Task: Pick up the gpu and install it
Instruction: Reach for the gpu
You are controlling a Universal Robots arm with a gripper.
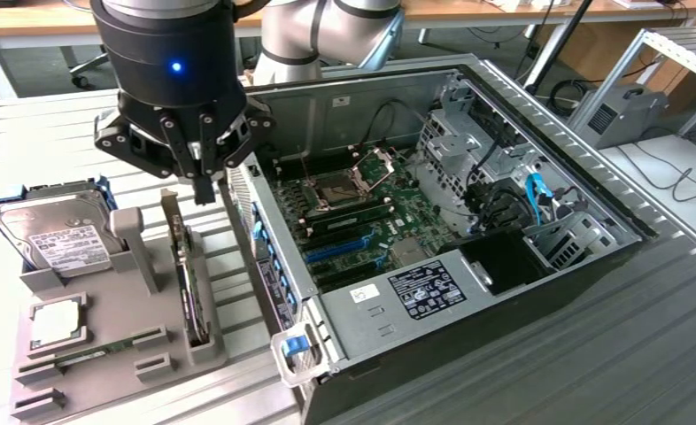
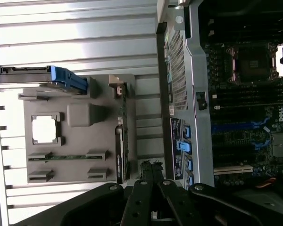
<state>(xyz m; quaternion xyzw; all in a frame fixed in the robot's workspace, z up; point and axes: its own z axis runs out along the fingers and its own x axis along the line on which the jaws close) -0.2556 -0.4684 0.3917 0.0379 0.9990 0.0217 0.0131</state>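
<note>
Gripper [image 1: 206, 193] fingers are seen closed together, empty, over the gpu [image 1: 186, 274], stood edge-on in the grey fixture [image 1: 118, 323] at lower left. Jaws are best parted and centred across its thin edge.

Exterior view; clock bearings taken from the centre of the fixture [image 1: 118, 345].
- Hard drive [image 1: 58, 235]: stands in the fixture at 11 o'clock.
- Processor chip [image 1: 55, 320]: lies in a recess at 9.
- Memory stick [image 1: 82, 356]: in a slot at 7.
- The gpu [image 1: 186, 283]: stands edge-on in the slot at 3.
- Gripper [image 1: 203, 190]: hangs above the gpu's far end, at 1.
- Open computer case [image 1: 324, 111]: just beside the fixture, at 3. Motherboard [image 1: 360, 221] lies inside it.
</note>
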